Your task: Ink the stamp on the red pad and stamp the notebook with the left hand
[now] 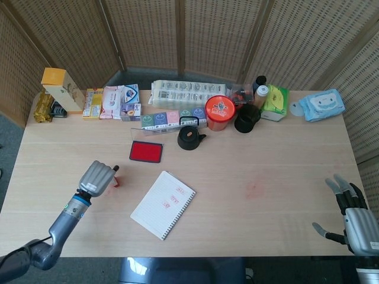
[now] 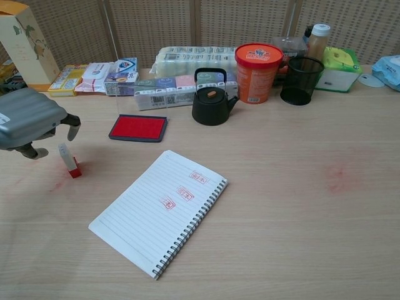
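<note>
Left hand [image 2: 28, 122] sits just beside the small red-based stamp [image 2: 69, 160] standing on the light wood table [image 1: 266, 171]; fingers curled, contact unclear, probably not gripping. Right hand [image 1: 354, 216] spread, holding nothing, at the near table edge. Wicker screen [image 1: 195, 35] behind.

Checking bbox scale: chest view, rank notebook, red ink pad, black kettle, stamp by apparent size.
1. White spiral-bound notebook, largest, though nearest the camera.
2. Red ink pad in its dark tray and black kettle: look alike, not ranked.
3. Small red-based stamp, smallest.
</note>
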Robot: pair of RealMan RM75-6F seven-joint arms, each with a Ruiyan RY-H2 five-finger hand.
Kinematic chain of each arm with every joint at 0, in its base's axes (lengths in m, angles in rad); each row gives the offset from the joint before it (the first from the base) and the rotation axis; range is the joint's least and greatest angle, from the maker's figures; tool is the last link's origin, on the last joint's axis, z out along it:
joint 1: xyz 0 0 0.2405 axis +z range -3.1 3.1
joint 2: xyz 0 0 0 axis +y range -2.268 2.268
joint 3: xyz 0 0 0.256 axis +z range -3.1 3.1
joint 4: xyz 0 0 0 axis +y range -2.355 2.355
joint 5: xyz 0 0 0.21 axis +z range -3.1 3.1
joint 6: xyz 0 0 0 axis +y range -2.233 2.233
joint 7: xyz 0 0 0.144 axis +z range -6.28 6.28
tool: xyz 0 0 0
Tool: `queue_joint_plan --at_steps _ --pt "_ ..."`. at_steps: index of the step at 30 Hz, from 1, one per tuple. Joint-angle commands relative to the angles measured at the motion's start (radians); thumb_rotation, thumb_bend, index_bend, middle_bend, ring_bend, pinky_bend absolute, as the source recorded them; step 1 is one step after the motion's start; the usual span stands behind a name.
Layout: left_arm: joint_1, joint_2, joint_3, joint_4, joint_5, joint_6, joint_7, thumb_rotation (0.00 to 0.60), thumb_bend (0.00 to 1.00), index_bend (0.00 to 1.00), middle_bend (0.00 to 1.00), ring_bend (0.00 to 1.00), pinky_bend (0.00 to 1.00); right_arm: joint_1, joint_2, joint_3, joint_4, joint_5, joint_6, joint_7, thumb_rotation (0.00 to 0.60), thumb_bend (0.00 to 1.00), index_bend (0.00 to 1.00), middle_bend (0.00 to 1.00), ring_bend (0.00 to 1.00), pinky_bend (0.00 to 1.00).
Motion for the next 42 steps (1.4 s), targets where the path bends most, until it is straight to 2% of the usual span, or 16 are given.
queue_joint_plan --at_steps 1,42 --pt "-0.003 -0.005 -0.002 0.0 -0.006 -0.004 0.011 0.6 0.23 0.45 1.0 1.0 1.0 0.0 0.0 0.0 0.001 0.0 0.0 0.002 0.6 0.09 0.0 0.0 0.0 0.0" --pt "-0.02 -0.067 0.008 0.038 -0.051 -0.025 0.077 0.6 0.33 0.45 1.0 1.0 1.0 -0.002 0.009 0.001 0.005 -0.005 0.007 0.026 0.6 0.09 0.0 0.0 0.0 0.0"
